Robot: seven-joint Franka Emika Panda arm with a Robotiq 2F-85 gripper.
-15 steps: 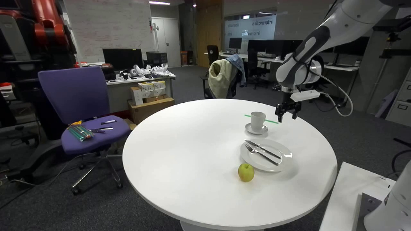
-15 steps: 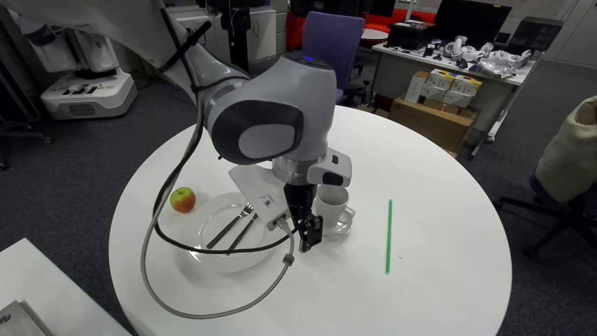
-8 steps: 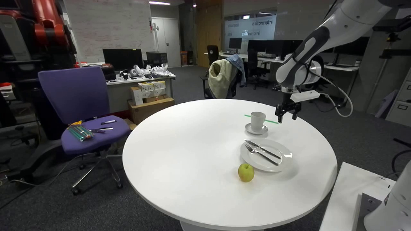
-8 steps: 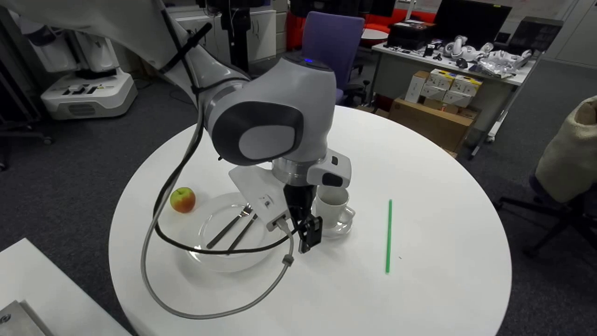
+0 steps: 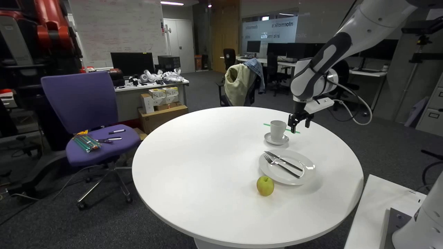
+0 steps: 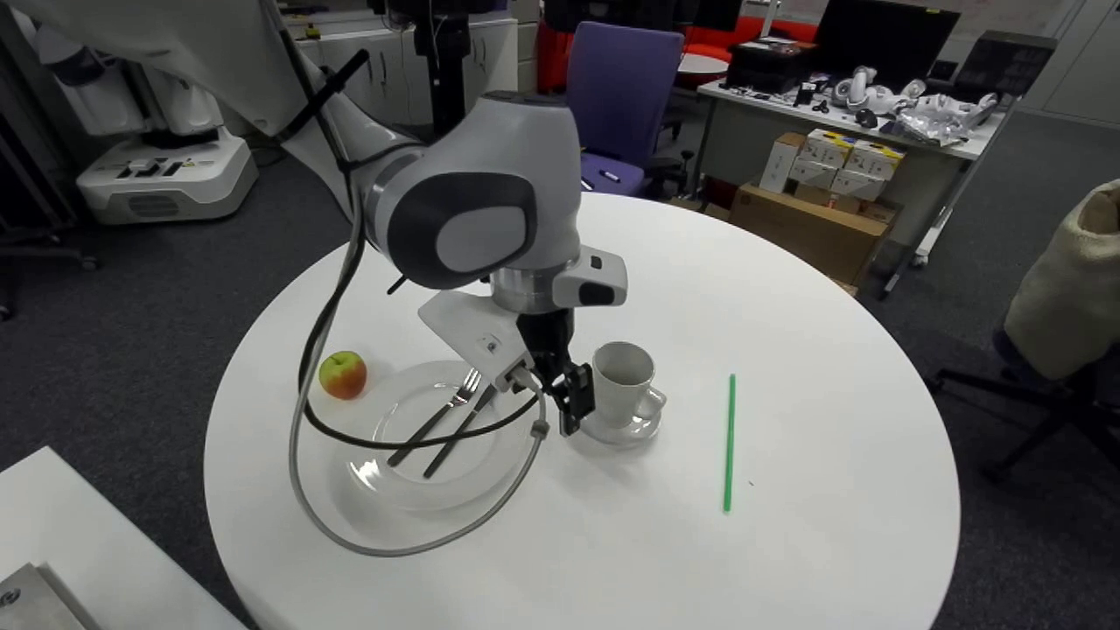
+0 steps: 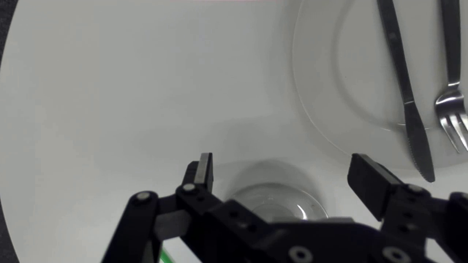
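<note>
My gripper (image 5: 300, 128) stands open above the white table, with nothing between its fingers. It hovers beside a white cup (image 6: 619, 398), which sits upright on a saucer (image 6: 643, 427). In the wrist view, part of the saucer (image 7: 272, 195) shows between and below the spread fingertips; the gripper's body hides the cup there. A white plate (image 7: 318, 73) lies close by, bearing a knife (image 7: 406, 87) and a fork (image 7: 453, 65). Beyond the cup rests a thin green stick (image 6: 730, 442). A yellow-green and red apple (image 5: 265, 186) is next to the plate.
The round white table (image 5: 193, 166) carries everything. A grey cable (image 6: 385, 551) loops from the wrist over the plate area. A purple chair (image 5: 100, 145) holding pens and tools stands beside the table. The arm's base is on a white side table (image 5: 380, 197).
In the last half second the arm has shifted, bringing the open gripper closer to the cup in an exterior view. More of the cup and saucer now shows. Objects on the table have not moved.
</note>
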